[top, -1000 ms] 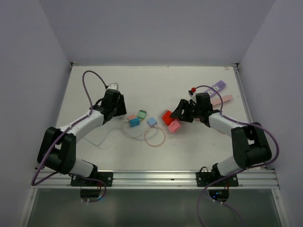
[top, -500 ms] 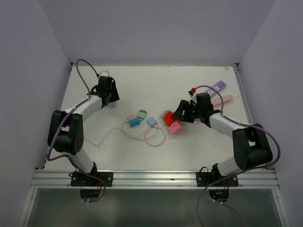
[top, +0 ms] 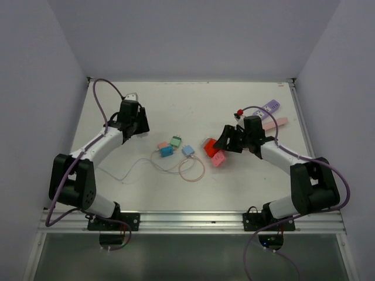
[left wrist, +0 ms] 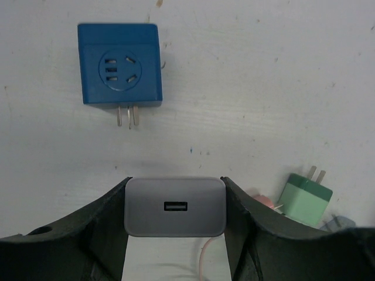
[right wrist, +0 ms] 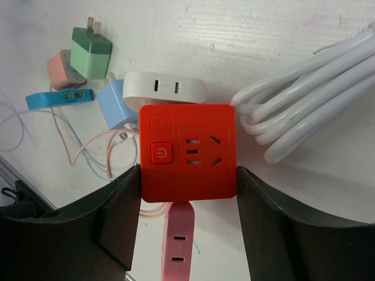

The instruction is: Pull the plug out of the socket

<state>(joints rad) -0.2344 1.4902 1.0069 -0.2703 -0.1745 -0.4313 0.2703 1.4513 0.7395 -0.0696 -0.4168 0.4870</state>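
Note:
My left gripper [left wrist: 175, 190] is shut on a grey USB charger plug [left wrist: 174, 206] and holds it above the table; in the top view this gripper [top: 136, 124] is at the back left. My right gripper [right wrist: 188, 170] is shut on a red socket cube [right wrist: 187, 151] whose face shows a power button and empty slots. In the top view the right gripper [top: 221, 142] holds the red socket [top: 208, 146] right of centre, beside a small pink socket block [top: 218, 158]. The plug and the socket are far apart.
A blue adapter cube [left wrist: 119, 63] and a green plug [left wrist: 304, 196] lie ahead of my left gripper. Near the red socket lie a white adapter [right wrist: 164, 88], a coiled white cable [right wrist: 304, 111] and small plugs with thin cables [top: 176, 149]. A purple strip [top: 269, 107] lies back right.
My left gripper pulled back from the middle toward the back left, then came slightly forward again. My right gripper shifted a little to the right with the red socket.

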